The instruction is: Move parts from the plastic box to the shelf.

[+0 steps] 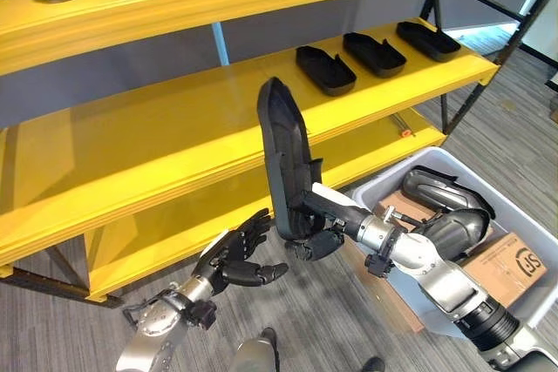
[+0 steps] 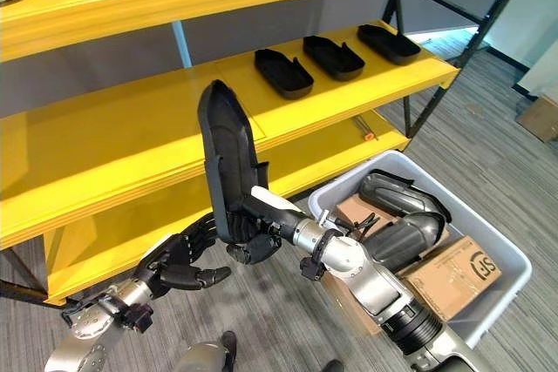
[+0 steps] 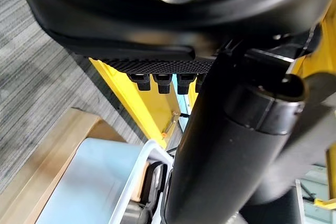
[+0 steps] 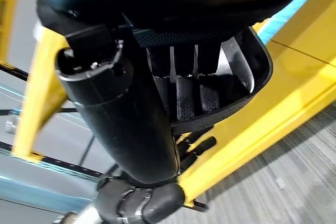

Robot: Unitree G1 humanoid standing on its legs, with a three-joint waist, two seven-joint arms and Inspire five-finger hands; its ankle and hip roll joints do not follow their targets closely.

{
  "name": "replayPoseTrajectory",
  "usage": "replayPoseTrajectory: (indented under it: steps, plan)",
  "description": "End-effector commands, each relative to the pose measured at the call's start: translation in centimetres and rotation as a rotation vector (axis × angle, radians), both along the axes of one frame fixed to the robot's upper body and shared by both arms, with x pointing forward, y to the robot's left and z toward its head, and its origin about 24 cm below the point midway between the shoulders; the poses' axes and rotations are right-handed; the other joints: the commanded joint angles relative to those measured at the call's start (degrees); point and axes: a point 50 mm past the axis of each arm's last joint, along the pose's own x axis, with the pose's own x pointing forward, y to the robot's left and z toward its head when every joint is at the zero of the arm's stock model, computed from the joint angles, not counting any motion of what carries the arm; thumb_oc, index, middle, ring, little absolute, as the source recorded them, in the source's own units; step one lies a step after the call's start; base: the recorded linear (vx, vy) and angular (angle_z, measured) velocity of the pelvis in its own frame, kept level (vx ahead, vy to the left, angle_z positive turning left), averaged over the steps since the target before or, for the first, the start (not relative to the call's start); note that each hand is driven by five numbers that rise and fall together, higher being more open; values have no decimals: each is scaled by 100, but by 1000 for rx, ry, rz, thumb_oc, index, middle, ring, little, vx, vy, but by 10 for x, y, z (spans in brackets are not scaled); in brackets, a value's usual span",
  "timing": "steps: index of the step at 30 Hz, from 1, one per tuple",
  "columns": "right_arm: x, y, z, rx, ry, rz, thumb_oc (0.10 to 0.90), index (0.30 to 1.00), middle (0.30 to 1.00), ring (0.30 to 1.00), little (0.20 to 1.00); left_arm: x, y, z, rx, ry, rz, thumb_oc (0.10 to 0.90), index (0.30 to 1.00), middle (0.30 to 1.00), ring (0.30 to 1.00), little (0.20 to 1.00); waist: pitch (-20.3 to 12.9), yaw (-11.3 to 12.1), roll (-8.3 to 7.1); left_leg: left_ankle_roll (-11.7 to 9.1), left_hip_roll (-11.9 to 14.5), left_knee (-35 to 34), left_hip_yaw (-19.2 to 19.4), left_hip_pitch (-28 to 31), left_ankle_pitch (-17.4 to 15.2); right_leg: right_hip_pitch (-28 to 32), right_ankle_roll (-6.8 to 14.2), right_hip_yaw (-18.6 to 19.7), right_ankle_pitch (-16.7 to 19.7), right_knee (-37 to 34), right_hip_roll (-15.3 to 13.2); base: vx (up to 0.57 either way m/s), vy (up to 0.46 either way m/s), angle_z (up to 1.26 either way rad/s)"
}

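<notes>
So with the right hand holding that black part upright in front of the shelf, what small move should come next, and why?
Probably carry the black part forward over the middle shelf and tip it flat beside the three parts already there. The right hand grips its lower end, and the open left hand hangs below, holding nothing.

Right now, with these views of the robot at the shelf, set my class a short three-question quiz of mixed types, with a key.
1. True or false: the right hand holds a long black part upright in front of the yellow shelf.
2. How many black parts already lie on the middle shelf board?
A. one
B. three
C. five
3. Fill the gap: the left hand holds ____, fingers relaxed, low beside the held part.

Key
1. True; its fingers curl round the part's lower end.
2. B; three lie in a row toward the shelf's right end. More parts sit in the plastic box on the floor.
3. Nothing.
</notes>
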Motion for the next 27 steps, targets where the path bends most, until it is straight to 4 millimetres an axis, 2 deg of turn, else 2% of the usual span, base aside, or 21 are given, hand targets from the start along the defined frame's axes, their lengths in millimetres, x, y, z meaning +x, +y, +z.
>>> replayPoseTrajectory:
  steps: [1, 2, 3, 4, 6, 7, 8, 11, 13, 17, 20, 24, 27]
  plan:
    - [17, 2, 70, 111, -321, -20, 400, 300, 300, 300, 300, 10, -15, 38, 16, -218, -166, 900, 1000, 1000, 1000, 1000, -205, -198, 112, 203, -45, -1288, -232, 871, -224, -231, 515, 1498, -370, -462, 863, 150, 151, 124]
    - [14, -6, 69, 81, -331, -25, 400, 300, 300, 300, 300, 9, -16, 37, 7, -209, -164, 900, 1000, 1000, 1000, 1000, -245, -263, 105, 216, -67, -1431, -363, 938, -152, -275, 485, 1643, -459, -310, 1086, 119, 149, 126]
    - [13, -9, 70, 74, -332, -19, 400, 300, 300, 300, 300, 8, -16, 37, 6, -207, -159, 900, 1000, 1000, 1000, 1000, -251, -264, 103, 213, -72, -1476, -363, 962, -124, -280, 470, 1598, -481, -255, 1121, 62, 156, 90]
    - [11, -11, 72, 67, -337, 6, 400, 300, 300, 300, 300, 7, -13, 39, 14, -209, -130, 900, 1000, 1000, 1000, 1000, -243, -238, 78, 236, -82, -1575, -299, 1020, -60, -353, 442, 1372, -489, 83, 1194, 10, 86, 52]
    - [12, -11, 74, 63, -345, 16, 400, 300, 300, 300, 300, 8, -11, 40, 19, -211, -112, 900, 1000, 1000, 1000, 1000, -229, -241, 54, 270, -91, -1650, -311, 1054, -30, -434, 396, 1361, -593, 309, 1307, 20, 65, -2]
    - [14, -14, 74, 46, -357, -2, 400, 300, 300, 300, 300, 9, -12, 39, 11, -204, -112, 900, 1000, 1000, 1000, 1000, -223, -298, 42, 317, -145, -1701, -476, 1095, -6, -443, 324, 1603, -795, 337, 1573, 74, 41, -38]
    - [15, -18, 75, 43, -359, -19, 400, 300, 300, 300, 300, 9, -14, 38, 7, -201, -121, 900, 1000, 1000, 1000, 1000, -224, -346, 38, 337, -188, -1731, -583, 1130, 4, -421, 296, 1756, -887, 290, 1722, 94, 20, -24]
    - [19, -27, 77, 20, -370, -68, 400, 300, 300, 300, 300, 7, -17, 36, 3, -195, -159, 900, 1000, 1000, 1000, 1000, -259, -421, 20, 351, -299, -1791, -809, 1174, 14, -364, 194, 2071, -981, -33, 1975, 103, -22, 46]
    - [25, -36, 80, 0, -383, -92, 400, 300, 300, 300, 300, 7, -15, 36, 4, -191, -165, 900, 1000, 1000, 1000, 1000, -251, -431, 10, 348, -363, -1840, -908, 1246, -19, -502, 253, 2164, -724, -400, 1991, 128, -106, 49]
    - [39, -36, 92, -26, -416, -121, 400, 300, 300, 300, 300, 7, -13, 37, 24, -198, -170, 900, 1000, 1000, 1000, 1000, -107, -444, 15, 353, -375, -1826, -1031, 1402, -99, -927, 443, 2318, -133, -873, 1966, 146, -167, 23]
    - [45, -37, 95, -44, -429, -159, 400, 300, 300, 300, 300, 5, -14, 36, 35, -194, -188, 900, 1000, 1000, 1000, 1000, -18, -448, 47, 348, -348, -1773, -1149, 1491, -140, -1139, 468, 2410, 97, -1083, 1919, 213, -222, -5]
    - [50, -43, 102, -74, -454, -197, 400, 300, 300, 300, 300, 3, -15, 38, 38, -195, -221, 900, 1000, 1000, 1000, 1000, 70, -481, 54, 386, -378, -1631, -1259, 1554, -293, -1182, 467, 2567, 155, -1148, 1969, 271, -258, 22]
    - [52, -45, 104, -106, -475, -203, 400, 300, 300, 300, 300, 3, -15, 38, 42, -194, -236, 900, 1000, 1000, 1000, 1000, 68, -509, 1, 400, -423, -1446, -1245, 1499, -431, -1102, 457, 2649, 182, -1062, 1948, 256, -295, 64]
